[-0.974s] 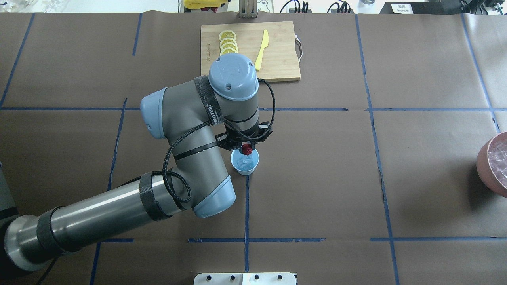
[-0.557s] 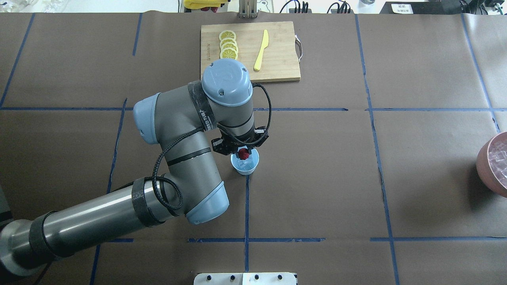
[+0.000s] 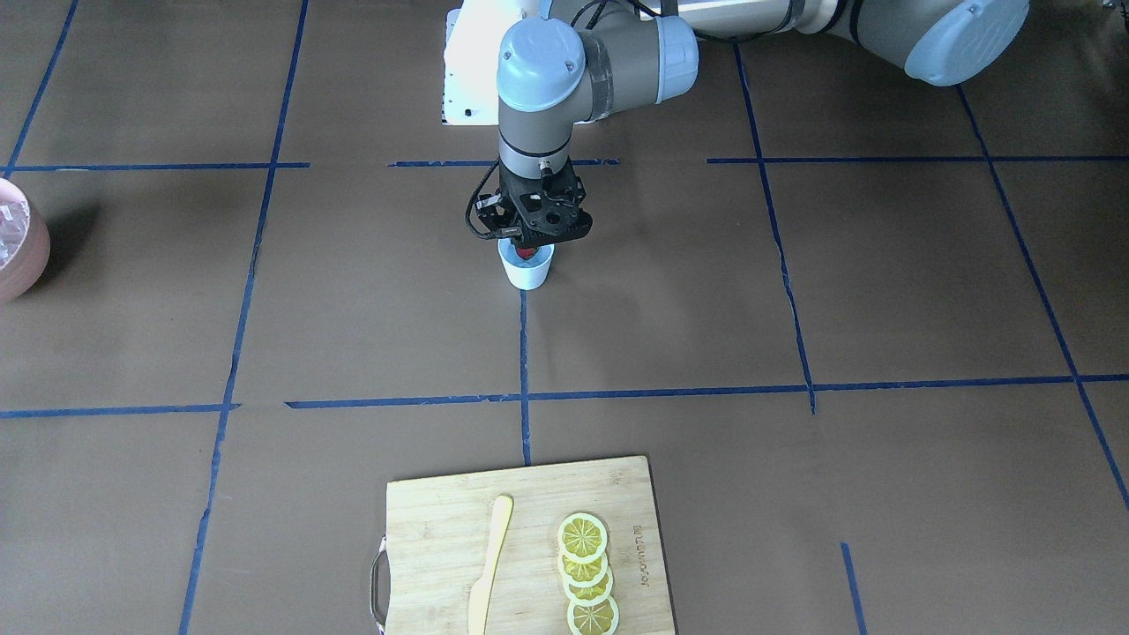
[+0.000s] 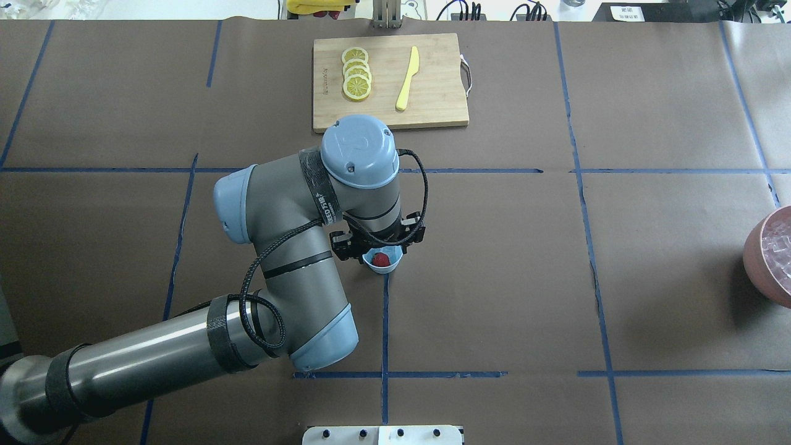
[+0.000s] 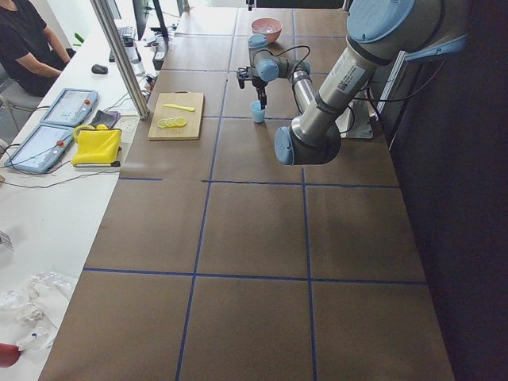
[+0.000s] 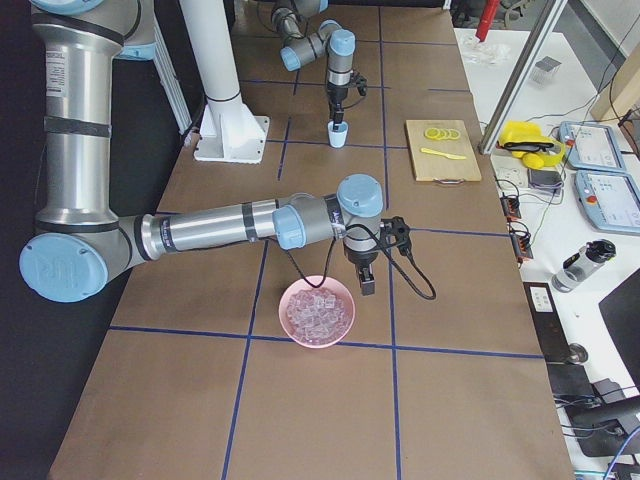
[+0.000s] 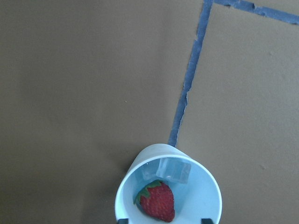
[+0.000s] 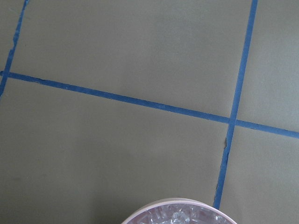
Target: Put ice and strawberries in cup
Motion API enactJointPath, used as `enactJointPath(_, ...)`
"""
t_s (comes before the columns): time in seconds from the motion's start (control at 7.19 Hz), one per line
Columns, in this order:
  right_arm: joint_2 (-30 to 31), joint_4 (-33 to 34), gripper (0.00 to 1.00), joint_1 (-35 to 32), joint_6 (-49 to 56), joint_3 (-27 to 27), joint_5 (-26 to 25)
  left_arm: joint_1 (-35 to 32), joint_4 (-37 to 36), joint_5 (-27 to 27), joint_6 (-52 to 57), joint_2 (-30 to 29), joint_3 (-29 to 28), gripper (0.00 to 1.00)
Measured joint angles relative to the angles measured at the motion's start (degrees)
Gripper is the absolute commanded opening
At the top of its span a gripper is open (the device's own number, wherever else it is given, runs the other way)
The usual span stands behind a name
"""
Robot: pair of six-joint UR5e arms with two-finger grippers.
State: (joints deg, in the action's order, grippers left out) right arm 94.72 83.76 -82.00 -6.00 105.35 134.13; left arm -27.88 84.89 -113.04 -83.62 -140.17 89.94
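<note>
The left end effector (image 3: 527, 245) hangs spread apart astride the cup (image 7: 211, 189), where the strawberry (image 7: 156, 201) now lies beside what looks like ice (image 7: 174, 169) — a second ago it was pinched above. A skewed retreat could clip the rim, tipping it. Of the right end effector (image 6: 366, 282) I cannot tell the grip.

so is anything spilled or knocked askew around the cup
Nothing stands out. The cup stands upright with the strawberry and an ice cube inside, and no ice or fruit lies on the brown paper beside it. The only blemish is a ragged edge on the blue tape line just beyond the cup.
</note>
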Motion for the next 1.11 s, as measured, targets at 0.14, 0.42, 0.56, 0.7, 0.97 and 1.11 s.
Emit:
enactJointPath(0.14,-0.05,-0.04,0.99,-0.01,0.23,-0.5,0.01,-0.41,-1.28,-0.04,0.26,0.11,1.23,1.0)
enactJointPath(0.42,-0.17,-0.15,0.99,-0.75,0.63,-2.6,0.16,-3.05,-5.89,-0.21,4.12,0.66,4.69,1.0)
enactJointPath(0.56,-0.32,-0.17,0.99,-1.76,0.73,-4.49,0.6,-4.84,-7.8,-0.28,7.86,2.5,7.13,1.0)
enactJointPath(0.7,-0.56,-0.4,0.99,-3.09,0.86,-6.82,1.71,-6.75,-8.78,-0.32,12.16,6.26,10.55,1.0)
enactJointPath(0.97,-0.74,-6.13,0.99,-6.27,1.19,-13.67,5.56,-11.57,-10.04,-0.4,22.75,15.12,17.28,1.0)
enactJointPath(1.11,-0.74,-10.22,0.99,-7.22,1.25,-16.28,6.49,-14.22,-11.8,-0.46,28.79,17.6,18.69,1.0)
